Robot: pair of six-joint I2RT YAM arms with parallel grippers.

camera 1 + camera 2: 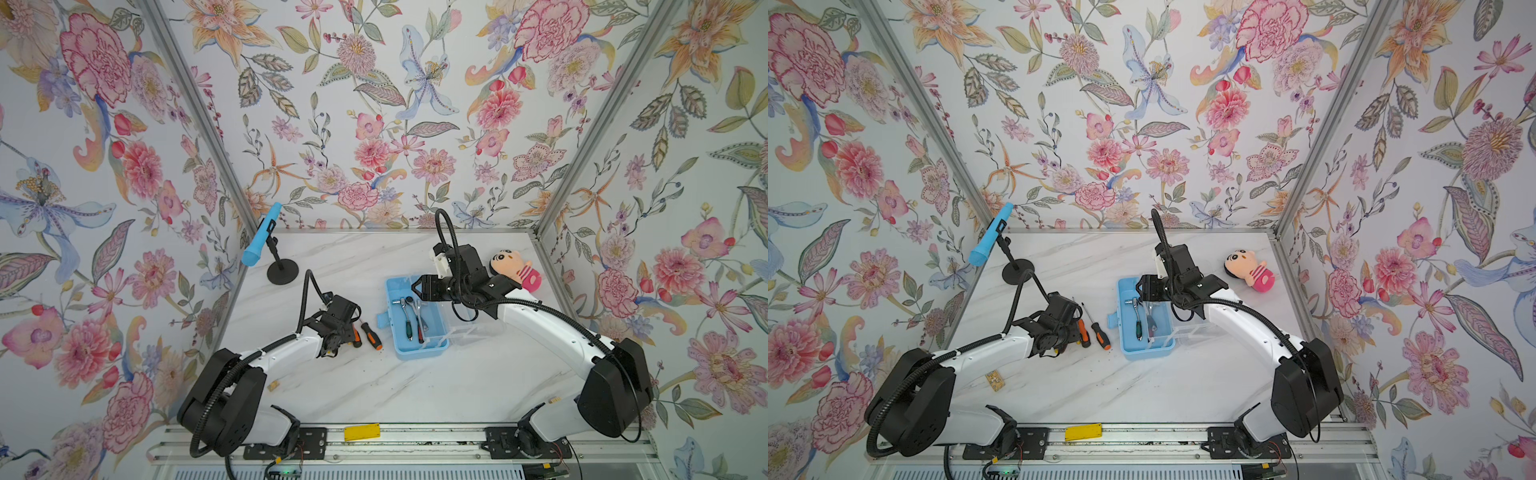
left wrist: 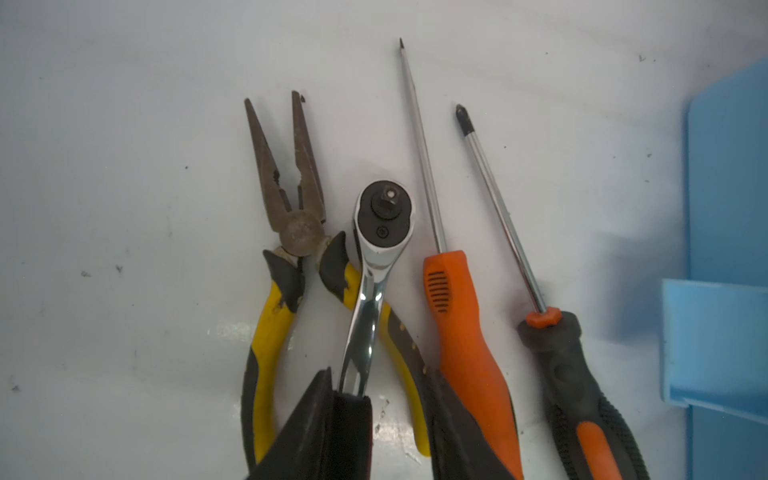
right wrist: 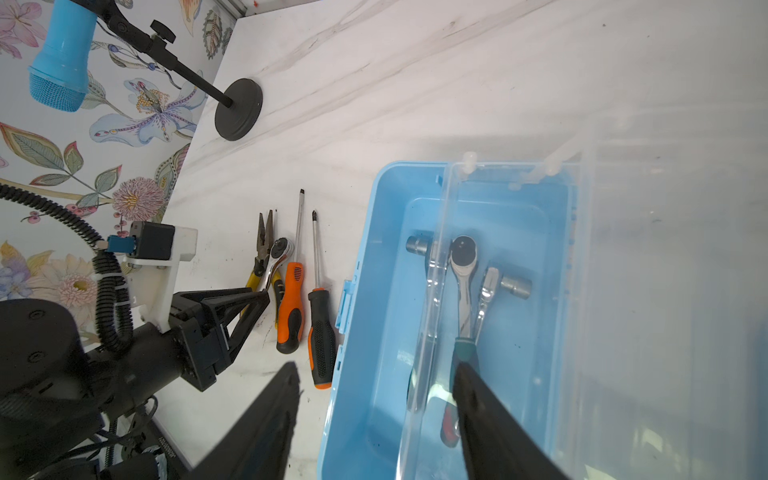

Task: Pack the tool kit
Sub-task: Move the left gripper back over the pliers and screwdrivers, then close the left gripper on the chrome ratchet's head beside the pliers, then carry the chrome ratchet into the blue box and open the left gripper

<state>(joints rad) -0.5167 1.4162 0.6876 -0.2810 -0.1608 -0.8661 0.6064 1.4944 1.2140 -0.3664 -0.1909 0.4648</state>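
- The toolbox (image 1: 419, 353) sits open on the counter (image 1: 374, 386), its clear lid (image 1: 469, 328) swung out on the side away from the loose tools.
- Inside the toolbox lie chrome ratchets (image 3: 463, 266).
- Beside the toolbox's latch side lie pliers (image 2: 291, 232), a loose ratchet (image 2: 384, 212) and two screwdrivers (image 2: 461, 324).
- The left end effector (image 2: 380, 372) is partly open astride the loose ratchet's handle, a gap at one finger.
- The right end effector (image 3: 374, 370) is wide open and empty, one finger over the toolbox, one outside it.
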